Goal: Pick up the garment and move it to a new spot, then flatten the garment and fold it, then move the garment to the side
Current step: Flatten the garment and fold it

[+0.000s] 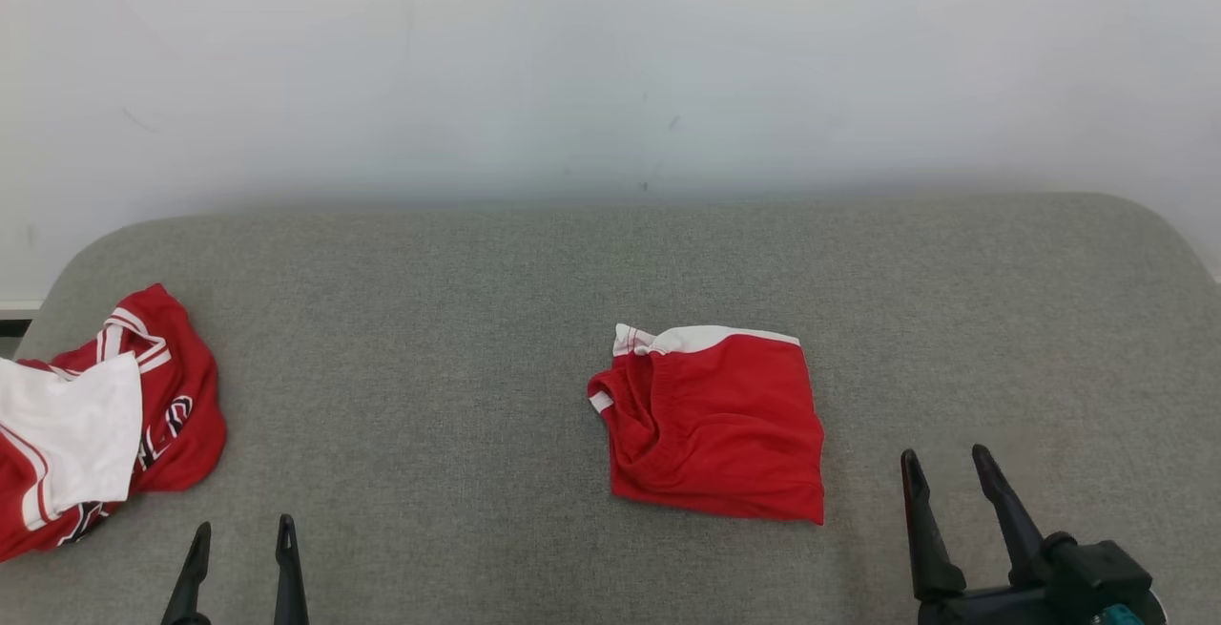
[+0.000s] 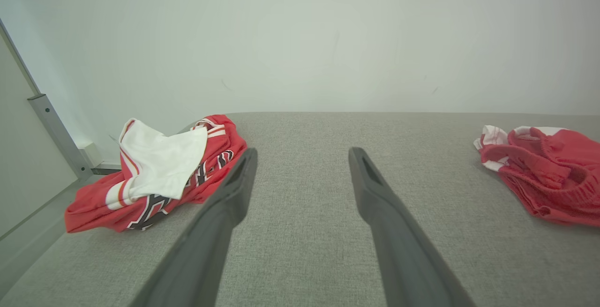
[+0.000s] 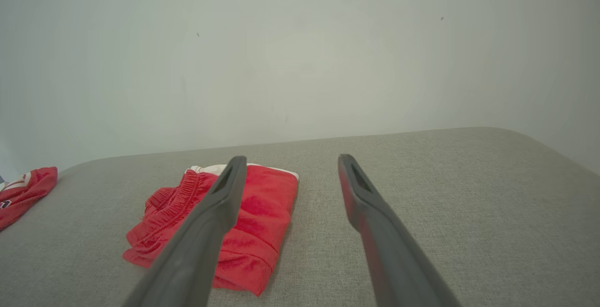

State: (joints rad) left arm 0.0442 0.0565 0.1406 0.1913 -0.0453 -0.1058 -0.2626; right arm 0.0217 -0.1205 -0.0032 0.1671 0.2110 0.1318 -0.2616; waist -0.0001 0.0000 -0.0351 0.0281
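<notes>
The left end effector [image 1: 243, 527] and right end effector [image 1: 944, 458] are open, empty. The red shorts [image 1: 715, 425] lie folded at the right one's 10 o'clock. Grabbing one layer could undo the fold.

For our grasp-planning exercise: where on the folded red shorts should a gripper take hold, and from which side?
Probably the right edge of the shorts, approached from the robot's right by the open right gripper nearby. That edge lies straight and flat, while the left side is bunched.
</notes>
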